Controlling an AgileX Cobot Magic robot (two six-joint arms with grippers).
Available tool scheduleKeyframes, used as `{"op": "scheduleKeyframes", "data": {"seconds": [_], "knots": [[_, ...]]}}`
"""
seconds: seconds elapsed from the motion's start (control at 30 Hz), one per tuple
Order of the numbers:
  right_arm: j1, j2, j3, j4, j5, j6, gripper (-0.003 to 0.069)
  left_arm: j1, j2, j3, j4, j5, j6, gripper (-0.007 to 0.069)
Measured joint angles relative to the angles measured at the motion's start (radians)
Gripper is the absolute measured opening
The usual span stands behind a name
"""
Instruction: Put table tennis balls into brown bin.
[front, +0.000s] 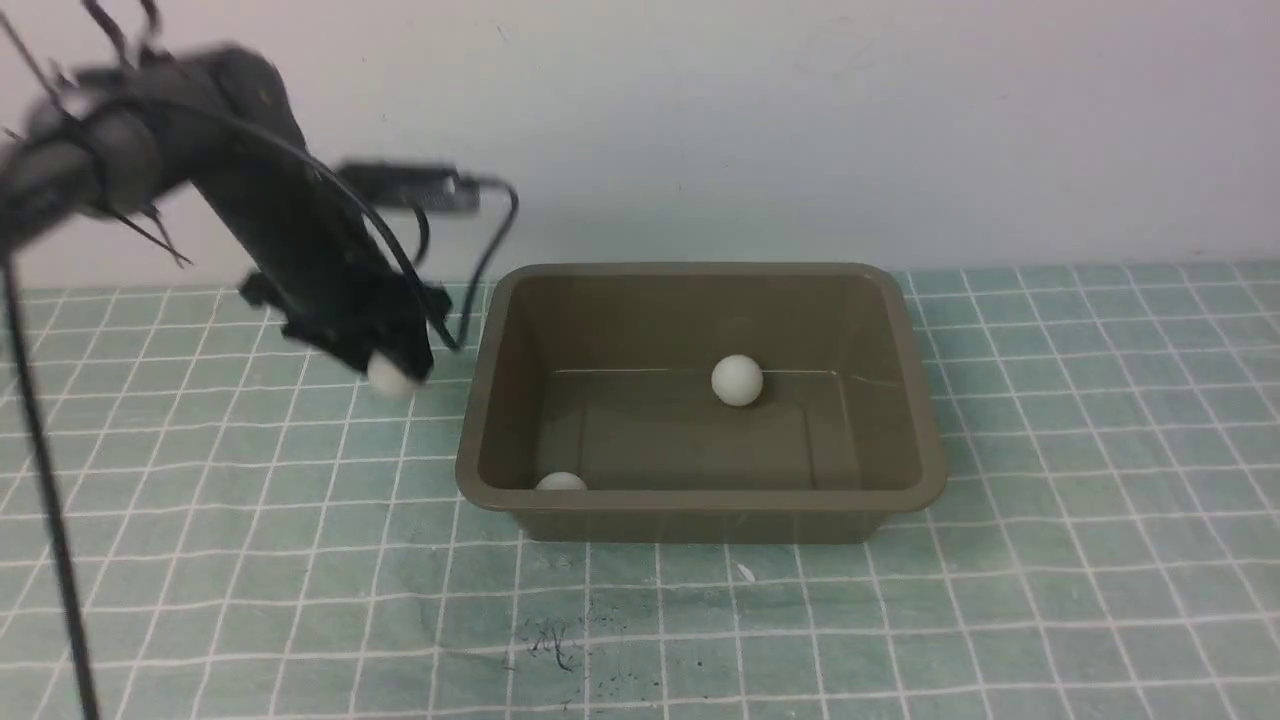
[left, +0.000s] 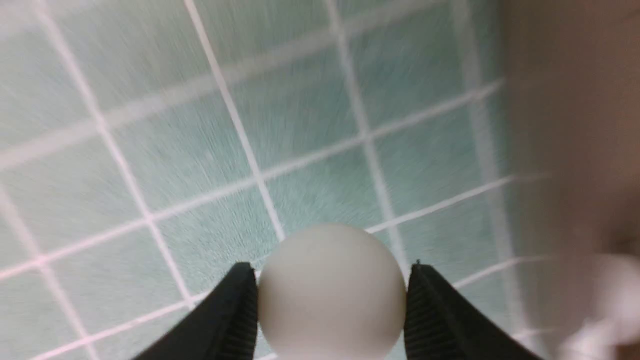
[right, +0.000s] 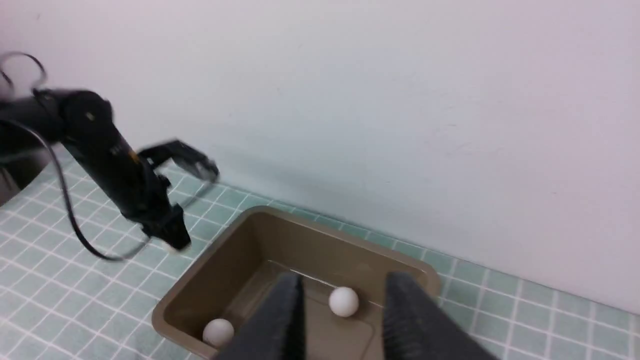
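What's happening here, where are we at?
The left end effector is shut on a table tennis ball, outside the brown bin, by its left wall. Two more are already inside: a ball by the far wall and a ball in the near-left corner. The right end effector is open and empty.

A lab bench: gridded green mat (front: 1100, 500), bare white wall (front: 800, 120).

Within the brown bin (front: 700, 522), a first ball (front: 737, 381) is positioned near the rear wall and a second ball (front: 560, 482) in the front-left corner. A third ball (front: 390, 378) is held left of the bin.
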Motion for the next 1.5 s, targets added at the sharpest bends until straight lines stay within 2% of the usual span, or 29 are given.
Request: {"op": "scheduleKeyframes", "data": {"seconds": [0.07,0.13,0.23,0.4,0.47,0.5,0.53,0.6,0.67,0.7,0.73,0.8,0.83,0.87,0.9,0.93,1.1,1.2,1.5], "knots": [[0.0,-0.123,0.095,-0.047,-0.017,0.049,0.0048,-0.012,-0.078,-0.011,-0.096,-0.004,0.039,0.0334],[0.0,-0.198,0.184,-0.079,-0.066,0.086,0.0013,-0.036,-0.119,-0.016,-0.174,-0.01,0.092,0.0334],[0.0,-0.351,0.36,-0.13,-0.184,0.14,-0.0008,-0.085,-0.132,-0.016,-0.227,-0.02,0.141,0.0334],[0.0,-0.593,0.641,-0.24,-0.413,0.255,-0.0012,-0.159,-0.061,-0.015,-0.204,-0.046,0.158,0.0343],[0.0,-0.655,0.703,-0.284,-0.47,0.278,-0.0012,-0.17,-0.033,-0.015,-0.196,-0.051,0.151,0.0375],[0.0,-0.723,0.76,-0.326,-0.53,0.301,-0.0012,-0.177,-0.005,-0.014,-0.192,-0.057,0.137,0.0447],[0.0,-0.746,0.772,-0.345,-0.544,0.306,-0.0012,-0.177,-0.002,-0.014,-0.192,-0.057,0.134,0.0456],[0.0,-0.817,0.828,-0.406,-0.603,0.338,-0.0012,-0.177,0.01,-0.014,-0.19,-0.057,0.099,0.0537],[0.0,-0.849,0.85,-0.434,-0.624,0.361,-0.0012,-0.175,0.005,-0.016,-0.189,-0.055,0.071,0.0544],[0.0,-0.869,0.867,-0.454,-0.634,0.388,-0.0012,-0.171,-0.013,-0.028,-0.186,-0.031,0.043,0.0509],[0.0,-0.869,0.867,-0.455,-0.634,0.39,-0.0012,-0.171,-0.016,-0.03,-0.186,-0.031,0.041,0.0509],[0.0,-0.873,0.876,-0.463,-0.635,0.415,-0.0012,-0.161,-0.089,-0.05,-0.185,0.038,0.027,0.0298],[0.0,-0.873,0.876,-0.464,-0.635,0.417,-0.0012,-0.161,-0.096,-0.051,-0.185,0.038,0.027,0.0278],[0.0,-0.874,0.876,-0.465,-0.637,0.42,-0.0013,-0.157,-0.136,-0.052,-0.185,0.059,0.027,0.0199],[0.0,-0.874,0.876,-0.468,-0.64,0.422,-0.0014,-0.15,-0.209,-0.048,-0.184,0.084,0.028,0.0075],[0.0,-0.874,0.876,-0.468,-0.64,0.423,-0.0013,-0.148,-0.261,-0.041,-0.184,0.094,0.028,0.0041],[0.0,-0.874,0.876,-0.468,-0.641,0.424,-0.0013,-0.144,-0.503,0.045,-0.182,0.088,0.031,-0.0003],[0.0,-0.874,0.876,-0.468,-0.642,0.427,-0.0013,-0.144,-0.73,0.194,-0.183,0.004,0.036,-0.0005],[0.0,-0.874,0.876,-0.468,-0.645,0.427,-0.0013,-0.144,-1.287,0.737,-0.186,-0.445,0.043,-0.0005]]}}
